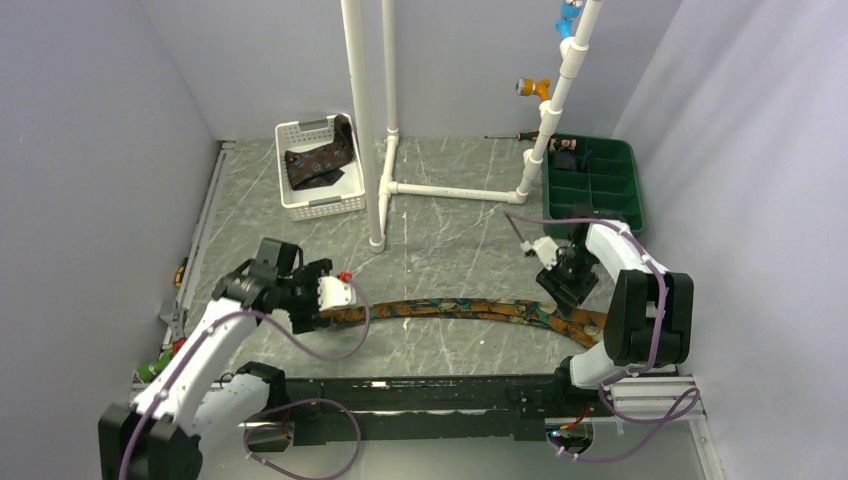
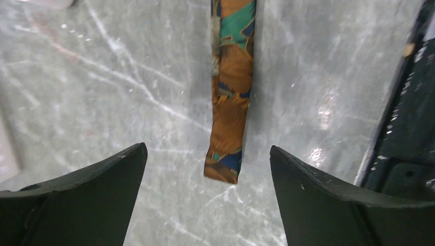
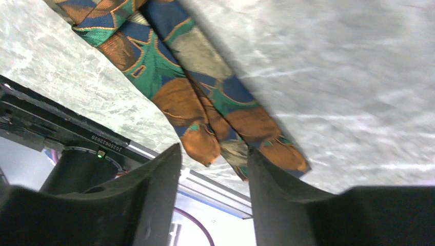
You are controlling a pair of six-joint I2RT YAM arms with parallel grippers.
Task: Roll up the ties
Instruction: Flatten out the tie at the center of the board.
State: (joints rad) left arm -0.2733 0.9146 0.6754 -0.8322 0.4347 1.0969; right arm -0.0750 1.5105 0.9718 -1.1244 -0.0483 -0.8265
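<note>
A long tie mottled orange, teal and blue lies stretched flat across the table in front of the arms. My left gripper hovers over its narrow end, jaws wide open, the tie's tip lying on the table between the fingers and touching neither. My right gripper is over the wide end, which lies doubled over itself; the jaws stand open and hold nothing, and the fabric's tips lie just past the fingertips. A second dark patterned tie lies in the white basket.
A white PVC pipe frame stands mid-table behind the tie. A green compartment tray sits at the back right, next to the right arm. The black base rail runs along the near edge. Grey walls close in on three sides.
</note>
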